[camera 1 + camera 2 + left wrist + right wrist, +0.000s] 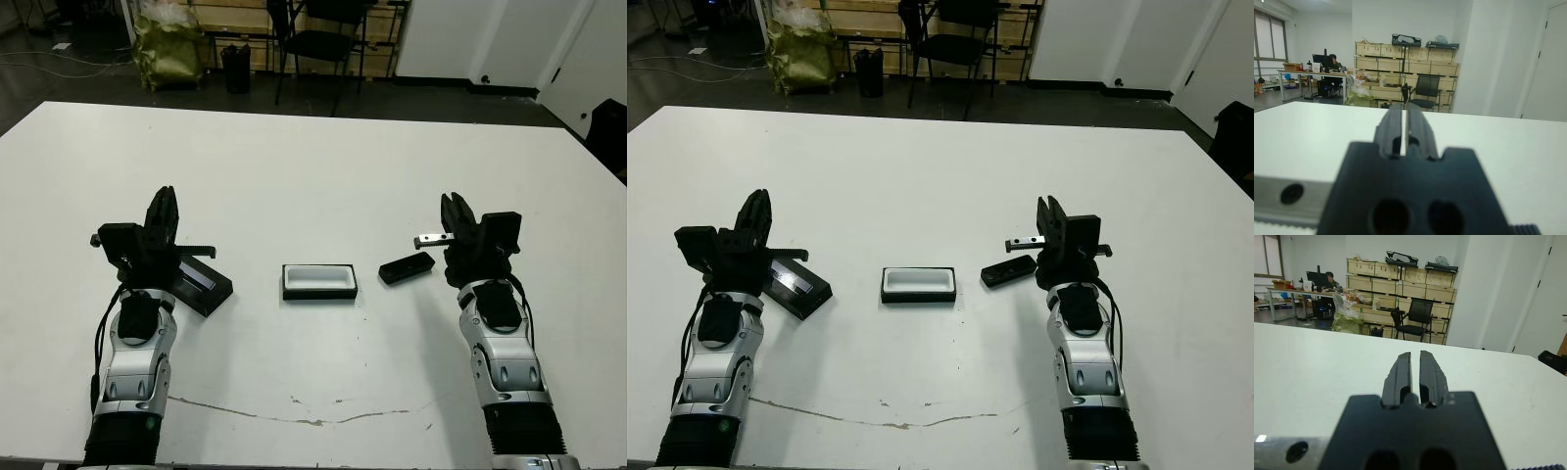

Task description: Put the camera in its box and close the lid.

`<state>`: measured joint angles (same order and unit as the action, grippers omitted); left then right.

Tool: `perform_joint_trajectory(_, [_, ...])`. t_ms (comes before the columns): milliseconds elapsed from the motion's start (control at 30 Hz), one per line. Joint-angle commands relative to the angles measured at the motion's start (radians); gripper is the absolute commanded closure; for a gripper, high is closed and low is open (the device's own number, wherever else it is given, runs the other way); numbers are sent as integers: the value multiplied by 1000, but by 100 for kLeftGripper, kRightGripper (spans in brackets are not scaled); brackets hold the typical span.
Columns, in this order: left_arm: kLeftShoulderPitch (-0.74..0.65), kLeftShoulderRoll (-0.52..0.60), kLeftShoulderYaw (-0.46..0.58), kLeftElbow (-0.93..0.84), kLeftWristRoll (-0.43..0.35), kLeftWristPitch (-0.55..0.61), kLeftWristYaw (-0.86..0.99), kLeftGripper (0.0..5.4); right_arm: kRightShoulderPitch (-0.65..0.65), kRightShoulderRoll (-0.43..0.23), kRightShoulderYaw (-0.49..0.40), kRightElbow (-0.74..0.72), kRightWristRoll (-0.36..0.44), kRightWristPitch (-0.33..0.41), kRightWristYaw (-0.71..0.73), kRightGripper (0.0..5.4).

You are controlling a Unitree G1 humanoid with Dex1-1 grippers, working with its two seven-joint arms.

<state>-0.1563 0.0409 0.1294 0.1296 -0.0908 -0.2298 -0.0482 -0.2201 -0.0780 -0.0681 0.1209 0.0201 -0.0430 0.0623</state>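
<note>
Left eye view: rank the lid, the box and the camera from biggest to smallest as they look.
1. lid, though the left arm hides part of it
2. box
3. camera, the slimmest

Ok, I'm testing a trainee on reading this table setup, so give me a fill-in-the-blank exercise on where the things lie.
1. The box lies between the lid and the ____.
2. The box's white lining holds ____.
3. The lid lies beside the robot's ____ gripper.
4. The right gripper has its fingers ____.

Missing words: camera; nothing; left; shut.
</note>
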Motion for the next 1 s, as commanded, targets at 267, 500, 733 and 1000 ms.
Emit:
perform_joint_trajectory(267, [10,8,-11,-10,17,34,6,535,-1,-32,-7,-10,0,24,15,540])
perform_joint_trajectory(500, [16,6,-8,-16,10,34,9,535,-92,-125,-34,100,36,-106,130,540])
perform_joint_trajectory(733, [16,7,-11,-12,7,24,5,535,-335,-332,-3,354,-88,-221,203,540])
perform_joint_trajectory(1000, [12,5,-13,-20,14,37,16,535,-643,-476,137,735,-212,-295,422,540])
